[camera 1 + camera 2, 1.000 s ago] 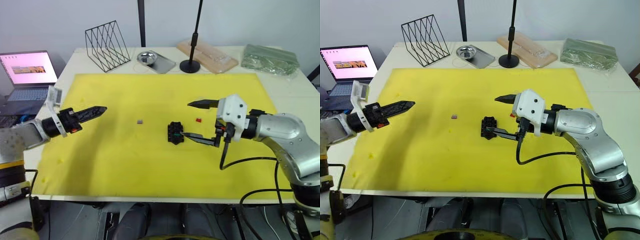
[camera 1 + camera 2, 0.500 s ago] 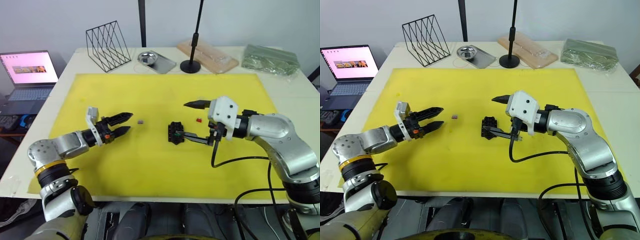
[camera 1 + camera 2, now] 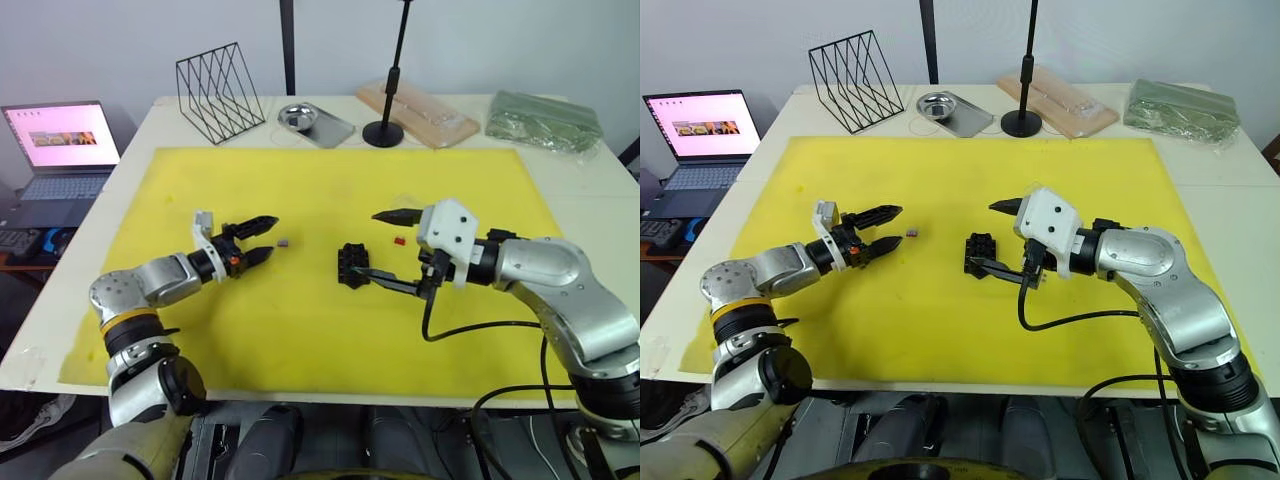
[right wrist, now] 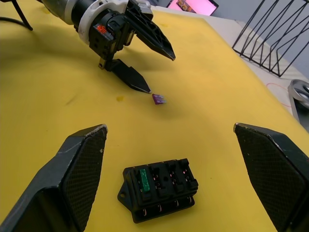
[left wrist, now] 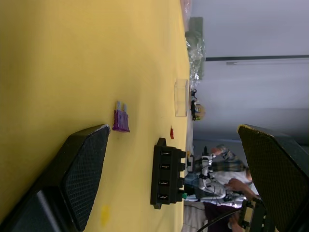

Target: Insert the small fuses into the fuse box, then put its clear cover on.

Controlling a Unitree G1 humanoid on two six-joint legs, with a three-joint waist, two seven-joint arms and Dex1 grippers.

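Head camera, left eye: yellow mat (image 3: 330,320) over a white table (image 3: 600,205). Fuse box (image 3: 351,266) near mat centre. Grey fuse (image 3: 284,242) loose on the mat, left of the box; red fuse (image 3: 398,241) loose on the mat, right of the box and behind it. Left gripper (image 3: 259,239) low over the mat, fingers spread, tips just beside the grey fuse, holding nothing. Right gripper (image 3: 384,248) fingers spread wide — lower fingertip just beside the box's right edge, upper one raised above the red fuse.

Head camera, right eye: same layout. At the table's far edge, wire rack (image 3: 855,80), metal dish (image 3: 937,104), stand base (image 3: 1021,124); laptop (image 3: 698,135) off the table's left side.

Left wrist: fingers (image 5: 77,179) apart, the purple-grey fuse lying on the mat just past one fingertip; fuse box beyond it with a green fuse (image 5: 184,195) seated in an end slot. Clear cover (image 5: 180,98) farther off on the mat, well apart from the box.

Right wrist: fingers (image 4: 72,179) spread with the fuse box on the mat between them — green fuse in one slot, the other slots open.
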